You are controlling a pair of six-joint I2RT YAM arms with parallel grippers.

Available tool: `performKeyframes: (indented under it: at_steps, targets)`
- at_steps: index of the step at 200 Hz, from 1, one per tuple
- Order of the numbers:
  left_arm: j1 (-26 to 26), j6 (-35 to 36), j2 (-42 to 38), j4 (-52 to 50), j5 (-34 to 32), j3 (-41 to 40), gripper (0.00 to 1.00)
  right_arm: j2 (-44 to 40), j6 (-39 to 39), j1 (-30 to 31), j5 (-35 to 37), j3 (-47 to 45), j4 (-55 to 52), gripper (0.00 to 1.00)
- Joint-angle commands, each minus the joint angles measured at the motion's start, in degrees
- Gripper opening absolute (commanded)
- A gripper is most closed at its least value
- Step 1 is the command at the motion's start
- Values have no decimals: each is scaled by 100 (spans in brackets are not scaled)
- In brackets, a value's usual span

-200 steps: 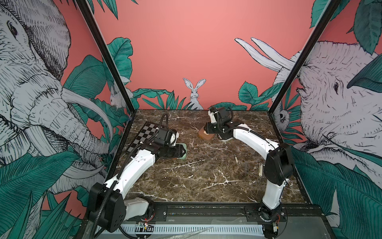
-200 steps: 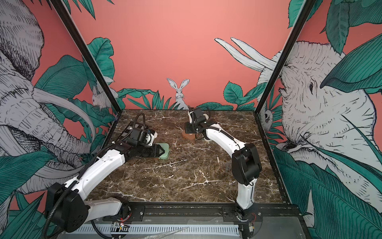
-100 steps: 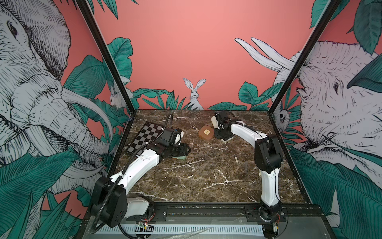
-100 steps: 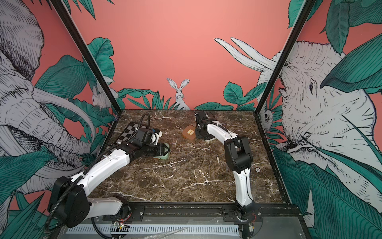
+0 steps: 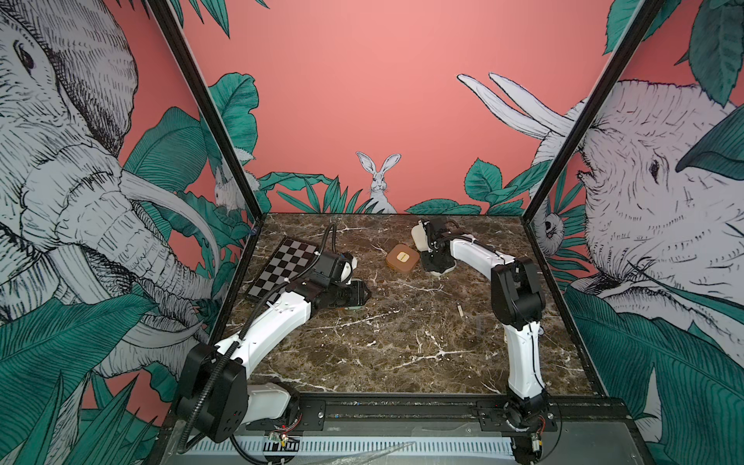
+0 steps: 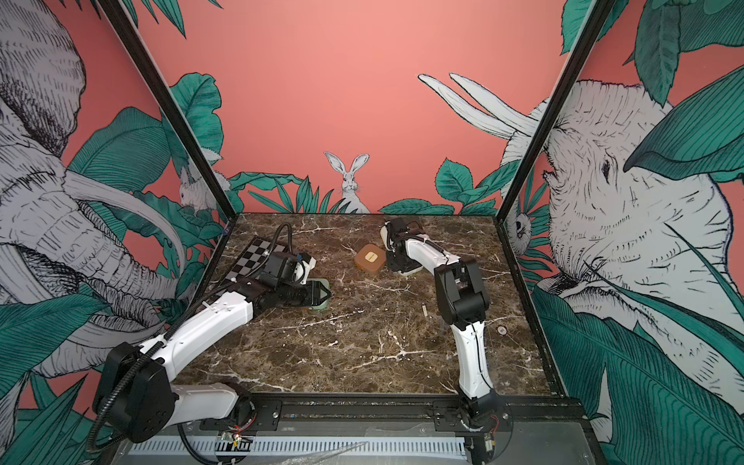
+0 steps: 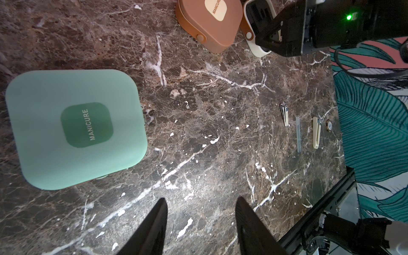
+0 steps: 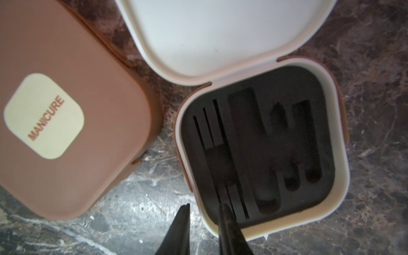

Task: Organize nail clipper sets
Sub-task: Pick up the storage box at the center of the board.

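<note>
The cream case (image 8: 340, 154) lies open toward the far right of the desk (image 7: 220, 154), its lid (image 8: 220, 33) tipped back and its black insert (image 8: 254, 154) showing cut-out slots; the brown case (image 8: 77, 66) lies shut just beside it, label up; in both top views the two sit near the back wall. The right claw (image 8: 204, 212) is narrow, with one finger outside a wall of the cream case and the other inside over the insert; whether it pinches that wall cannot be told. The green case (image 7: 75, 128) lies shut nearer the left side, well apart from the other two and near the checkerboard (image 5: 282, 265); in both top views the left arm's end hides most of it. The left claw (image 7: 201, 209) stands wide and holds nothing, over bare desk just beside the green case. A nail clipper (image 7: 284, 114), a file (image 7: 298, 134) and cream tweezers (image 7: 316, 132) lie side by side, not touching, near the desk's right edge.
</note>
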Motion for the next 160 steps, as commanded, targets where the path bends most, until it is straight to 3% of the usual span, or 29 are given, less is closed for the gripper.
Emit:
performKeyframes:
  at_steps: [1, 71, 140, 160]
  targets:
    - [-23, -70, 14, 67, 20, -64, 52, 186, -101, -35, -25, 230, -129, 23]
    - [-45, -93, -10, 94, 9, -131, 52, 491, -78, -80, -137, 494, -254, 13]
    - [-38, -90, -103, 94, 3, -203, 52, 361, 42, -71, -343, 192, -69, 21]
    - [-45, -80, -98, 85, 0, -201, 52, 502, 42, -77, -266, 343, -202, 15]
